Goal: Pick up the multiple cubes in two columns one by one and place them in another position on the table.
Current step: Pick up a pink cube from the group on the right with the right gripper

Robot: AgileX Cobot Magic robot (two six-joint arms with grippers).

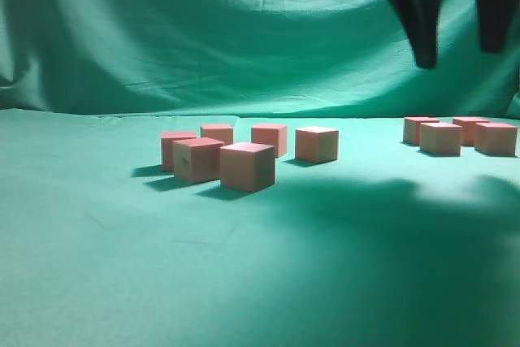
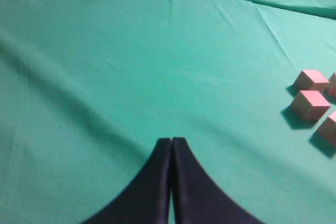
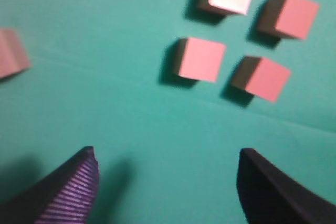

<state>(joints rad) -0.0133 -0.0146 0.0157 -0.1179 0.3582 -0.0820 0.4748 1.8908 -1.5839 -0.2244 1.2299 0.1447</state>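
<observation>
Several pinkish-red cubes (image 1: pixel 247 166) stand in a loose cluster on the green table (image 1: pixel 122 266) left of centre. A second cluster of cubes (image 1: pixel 441 138) sits at the far right. My right gripper (image 1: pixel 460 54) hangs open and empty high above that right cluster. In the right wrist view its fingers (image 3: pixel 79 187) are spread wide over bare cloth, with the cluster of cubes (image 3: pixel 200 59) ahead and one cube (image 3: pixel 10 53) at the left edge. My left gripper (image 2: pixel 171 140) is shut and empty over cloth, with cubes (image 2: pixel 311 104) off to its right.
A draped green backdrop (image 1: pixel 203 30) rises behind the table. Wrinkles run across the cloth (image 2: pixel 210 77). Bare cloth lies between the two clusters and across the table's front.
</observation>
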